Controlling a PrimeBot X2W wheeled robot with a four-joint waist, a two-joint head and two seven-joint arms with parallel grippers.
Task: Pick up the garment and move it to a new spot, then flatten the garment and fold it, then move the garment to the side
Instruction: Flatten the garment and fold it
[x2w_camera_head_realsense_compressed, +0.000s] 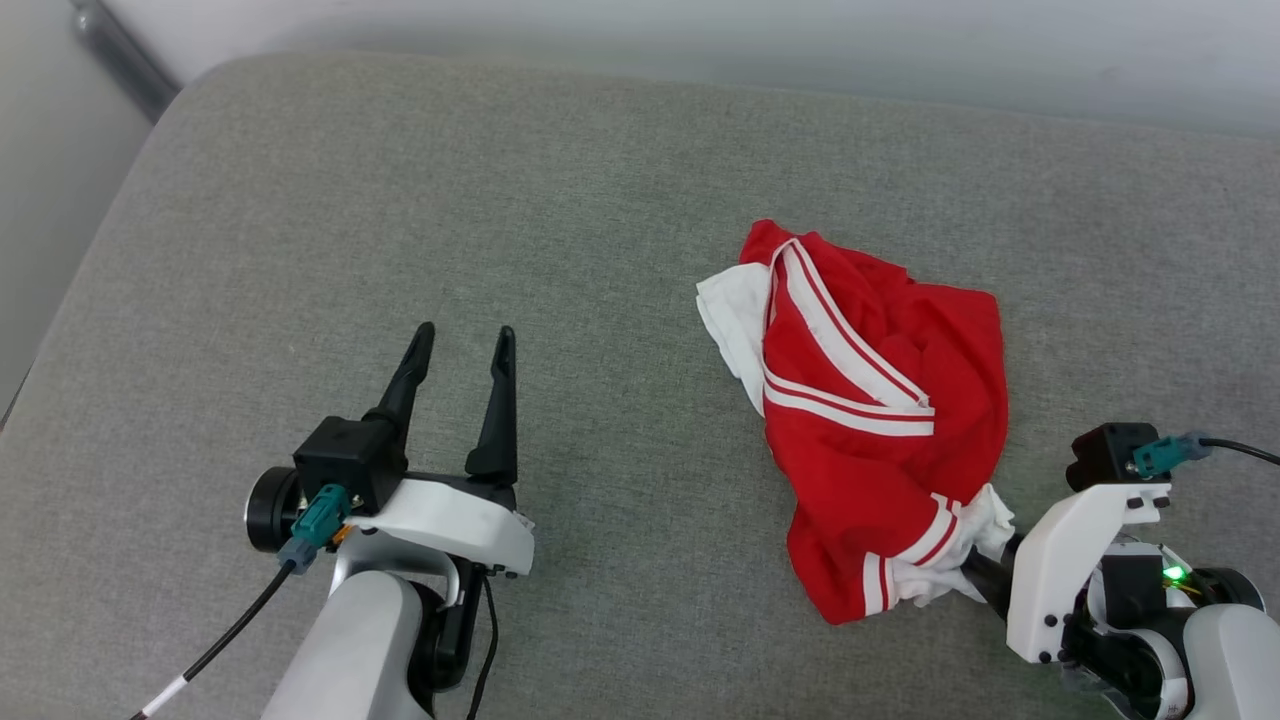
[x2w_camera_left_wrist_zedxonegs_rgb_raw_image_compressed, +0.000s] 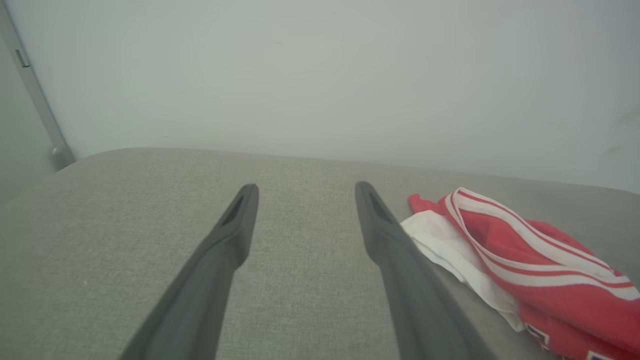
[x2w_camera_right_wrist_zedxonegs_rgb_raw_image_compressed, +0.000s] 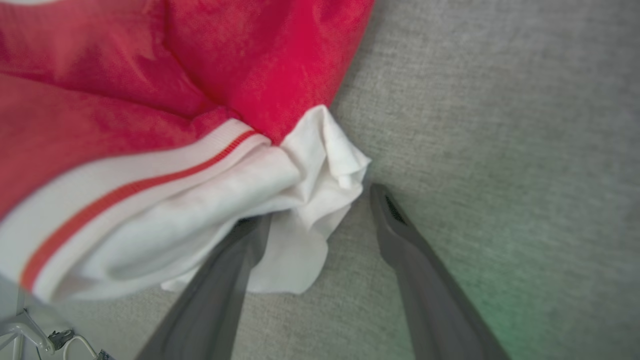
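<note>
Left end effector (x2w_camera_head_realsense_compressed: 465, 340), its long dark fingers spread apart and holding nothing, stands over the bare grey fabric cushion (x2w_camera_head_realsense_compressed: 300, 200), with wide free room out to the rounded left edge. Well to its right lies the crumpled red jersey T-shirt (x2w_camera_head_realsense_compressed: 880, 400) with red-and-white striped trim. The right end effector (x2w_camera_right_wrist_zedxonegs_rgb_raw_image_compressed: 315, 205) is also spread: one finger is under a white sleeve (x2w_camera_right_wrist_zedxonegs_rgb_raw_image_compressed: 300, 175), the other on bare cushion.

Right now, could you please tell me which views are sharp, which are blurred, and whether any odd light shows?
Head view: sharp, evenly lit, the garment crisp. Left wrist view: the left gripper slightly soft, the wall hazy. Right wrist view: the garment blurred up close, a green tint on the cushion.
</note>
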